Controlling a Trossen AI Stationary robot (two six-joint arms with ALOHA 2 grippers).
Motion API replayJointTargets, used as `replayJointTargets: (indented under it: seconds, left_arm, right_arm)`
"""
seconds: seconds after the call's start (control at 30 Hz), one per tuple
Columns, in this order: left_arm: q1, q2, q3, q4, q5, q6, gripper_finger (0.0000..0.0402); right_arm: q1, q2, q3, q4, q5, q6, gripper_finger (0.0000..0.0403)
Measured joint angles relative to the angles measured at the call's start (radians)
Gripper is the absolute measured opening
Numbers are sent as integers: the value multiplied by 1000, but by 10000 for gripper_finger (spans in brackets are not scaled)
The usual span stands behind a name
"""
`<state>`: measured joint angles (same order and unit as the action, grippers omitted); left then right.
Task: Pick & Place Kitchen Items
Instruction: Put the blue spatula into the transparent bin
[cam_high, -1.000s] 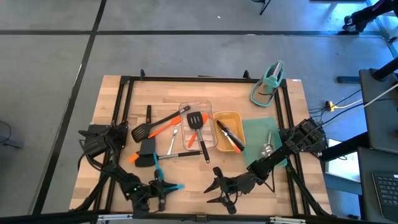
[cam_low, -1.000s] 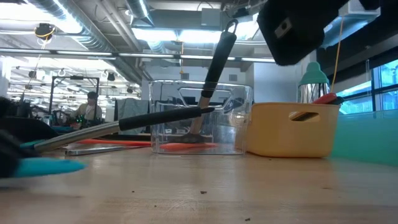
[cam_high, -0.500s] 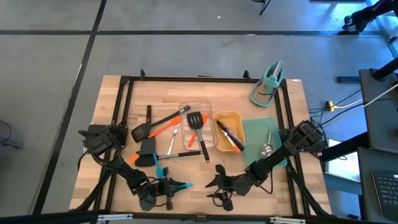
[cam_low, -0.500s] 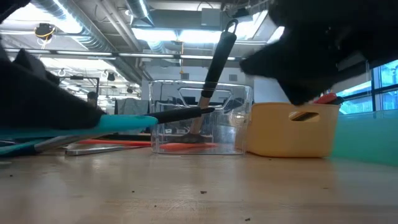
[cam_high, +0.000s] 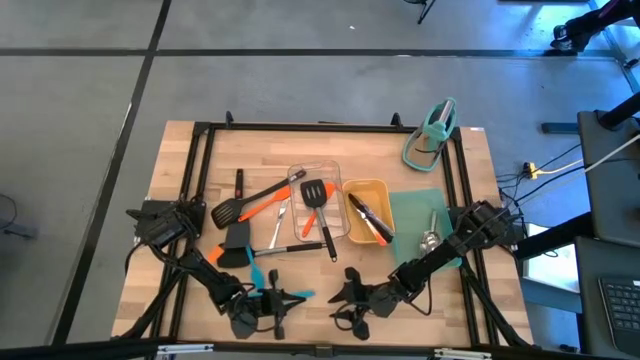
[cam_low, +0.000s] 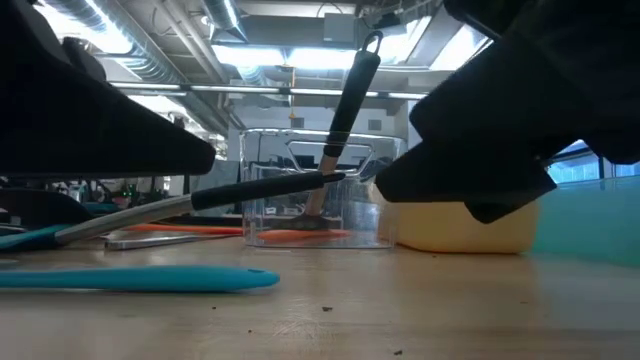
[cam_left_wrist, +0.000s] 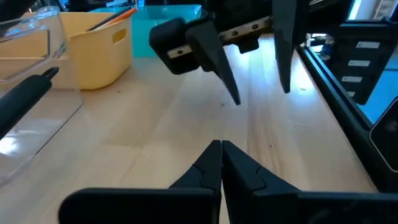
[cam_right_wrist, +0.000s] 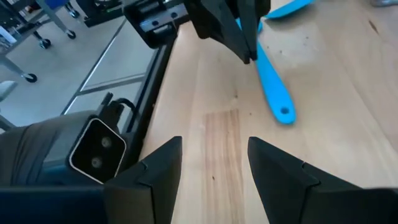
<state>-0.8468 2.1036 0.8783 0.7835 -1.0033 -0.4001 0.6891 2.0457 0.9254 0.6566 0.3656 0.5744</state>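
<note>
Since a second ago your left hand (cam_high: 283, 298), pinched shut above the blue spatula (cam_right_wrist: 272, 93), has swung rightward; the spatula's handle points along the worktop (cam_high: 180, 200) toward your half-open right hand (cam_high: 345, 300).

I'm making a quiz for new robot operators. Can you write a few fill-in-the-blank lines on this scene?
1. The left claw has its fingers ___.
2. The right claw has its fingers ___.
3. The spatula lying flat on the table near both claws is coloured ___.

Missing words: shut; open; blue.
</note>
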Motion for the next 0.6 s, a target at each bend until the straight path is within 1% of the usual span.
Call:
replayJointTargets:
  seconds: [0.2,0.33,0.43,0.5,0.6]
  left_arm:
    - [-20,0,0,-53,10,-67,2]
    - [-54,-2,0,-87,5,-93,11]
    - [-79,-20,0,-88,1,-92,22]
    - [-101,-39,0,-100,-23,-87,30]
    - [-135,-69,0,-146,-81,-95,39]
  right_arm:
    - [2,0,16,-7,5,-16,188]
    - [2,6,16,-4,72,-42,188]
    - [-3,43,20,45,116,-88,188]
    - [-15,81,47,67,120,-111,188]
    - [-36,142,128,60,121,-120,188]
